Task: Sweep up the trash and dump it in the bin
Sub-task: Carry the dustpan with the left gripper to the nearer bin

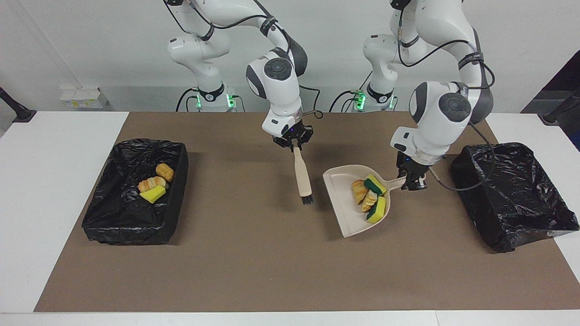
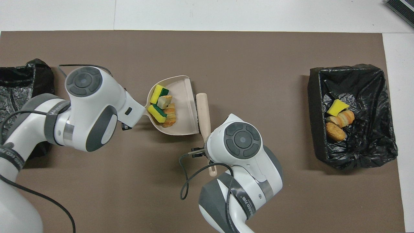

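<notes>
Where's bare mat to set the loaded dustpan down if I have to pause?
Widest free patch: the brown mat farther from the robots than the dustpan and brush, between the two black bins. Also bare: between brush and the bin holding trash. Crowded: the gap between the left gripper and the empty bin.

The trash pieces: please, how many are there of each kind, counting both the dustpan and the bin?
Yellow foam chunks: 3, two in the dustpan, one in the bin.
Tan bread-like pieces: 4, two in the dustpan, two in that bin.
Total: 7
</notes>
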Controlling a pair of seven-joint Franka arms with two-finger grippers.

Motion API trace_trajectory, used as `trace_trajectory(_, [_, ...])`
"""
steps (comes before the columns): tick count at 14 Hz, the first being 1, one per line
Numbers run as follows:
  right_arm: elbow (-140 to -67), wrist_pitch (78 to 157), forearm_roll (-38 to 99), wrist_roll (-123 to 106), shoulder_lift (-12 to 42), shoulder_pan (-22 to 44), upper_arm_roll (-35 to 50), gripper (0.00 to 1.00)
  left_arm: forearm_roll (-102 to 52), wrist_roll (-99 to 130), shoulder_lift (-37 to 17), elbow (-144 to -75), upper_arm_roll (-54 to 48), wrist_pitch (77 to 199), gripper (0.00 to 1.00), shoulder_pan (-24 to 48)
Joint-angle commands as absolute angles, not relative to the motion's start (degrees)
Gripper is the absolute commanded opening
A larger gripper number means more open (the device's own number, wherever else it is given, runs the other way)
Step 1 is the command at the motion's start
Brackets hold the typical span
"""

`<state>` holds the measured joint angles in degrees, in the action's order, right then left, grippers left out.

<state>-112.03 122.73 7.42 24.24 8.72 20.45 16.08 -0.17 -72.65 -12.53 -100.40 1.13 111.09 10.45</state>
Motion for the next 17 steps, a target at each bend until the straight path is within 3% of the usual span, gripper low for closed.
trace_trajectory(1, [-109.95, 119.27, 7.03, 22.15, 8.17, 18.81, 16.52, 0.0, -1.41, -78.47, -12.74, -95.64, 0.53, 106.71, 0.0, 5.91])
trace_trajectory(7, [-108.29, 118.3, 3.27, 28.98, 8.26, 21.09, 16.96, 0.0, -0.53, -98.05, -13.44, -89.22, 0.88, 100.81, 0.0, -7.98])
trace_trajectory(10, [-101.97, 114.36, -0.25, 36.1, 11.86, 25.3, 17.05, 0.0, 2.71, -107.72, -14.85, -84.83, 1.32, 99.15, 0.0, -14.39])
trace_trajectory(13, [-101.34, 113.82, -0.88, 42.51, 14.05, 30.65, 16.96, 0.0, 7.01, -114.68, -17.48, -78.86, 1.32, 98.79, 0.0, -19.84])
trace_trajectory(17, [-101.69, 110.94, -2.38, 48.59, 15.38, 33.84, 17.05, 0.0, 17.64, -114.96, -20.91, -73.66, 1.32, 102.64, 0.0, -22.32])
